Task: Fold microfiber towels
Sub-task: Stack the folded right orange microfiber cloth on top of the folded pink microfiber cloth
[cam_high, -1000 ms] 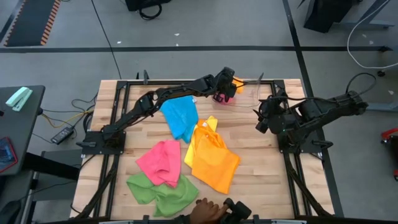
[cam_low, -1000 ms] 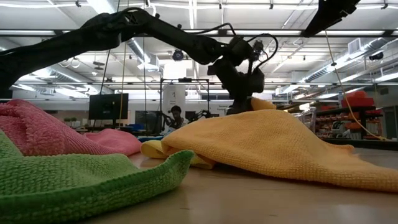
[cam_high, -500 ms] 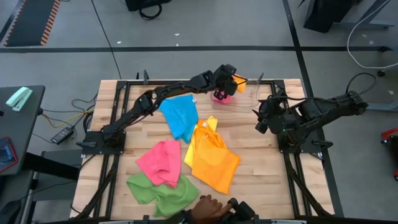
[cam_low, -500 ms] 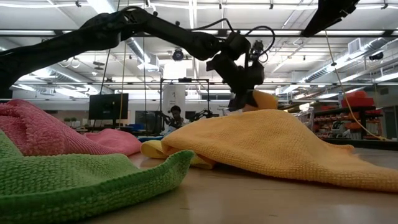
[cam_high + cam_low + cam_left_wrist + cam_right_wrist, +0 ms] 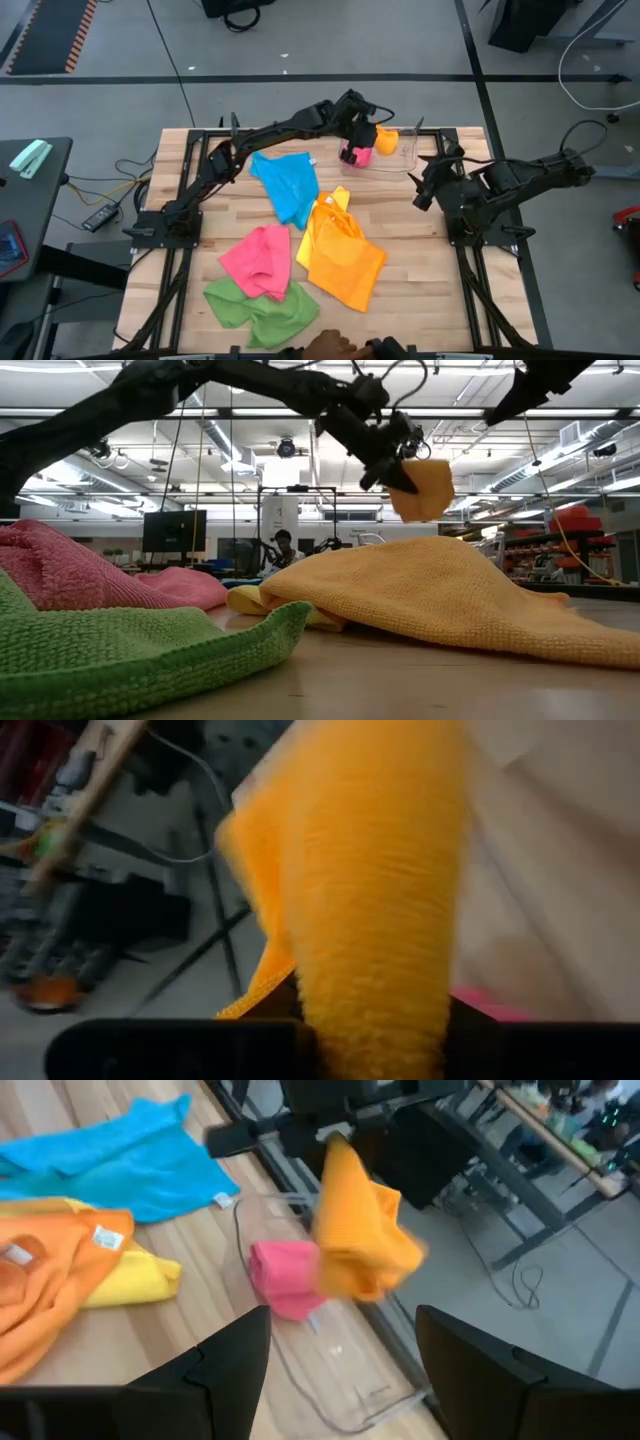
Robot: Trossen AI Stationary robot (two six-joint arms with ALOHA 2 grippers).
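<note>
My left gripper (image 5: pixel 400 468) is near the table's far edge, a little right of the middle, shut on a small orange towel (image 5: pixel 426 490). The towel hangs above a clear plastic bin (image 5: pixel 398 158), where a pink towel (image 5: pixel 285 1280) lies. The right wrist view shows the orange towel (image 5: pixel 360 1230) dangling over the bin (image 5: pixel 345 1380). My right gripper (image 5: pixel 420 190) waits open near the table's right edge, with nothing between its fingers. Loose on the table lie a blue towel (image 5: pixel 288 185), a yellow one (image 5: pixel 338 198) under a larger orange one (image 5: pixel 345 260), another pink one (image 5: pixel 258 262) and a green one (image 5: pixel 260 308). My left gripper pinches the orange towel's bunched upper end (image 5: pixel 372 1020) between its two fingers; how many layers, I cannot tell. The fingers (image 5: pixel 388 460) slant downward from the table's left side. The towel hangs slack below them (image 5: pixel 365 1255), lifted clear of the bin and the table.
A person's hand (image 5: pixel 330 347) shows at the table's near edge beside the green towel. Bare wood (image 5: pixel 420 270) lies on the right between the large orange towel and the right arm's base.
My left gripper has risen and tipped more level, staying shut. The small orange towel has come up with it from low at the bin and now hangs clear above the big orange towel's ridge in the low view.
</note>
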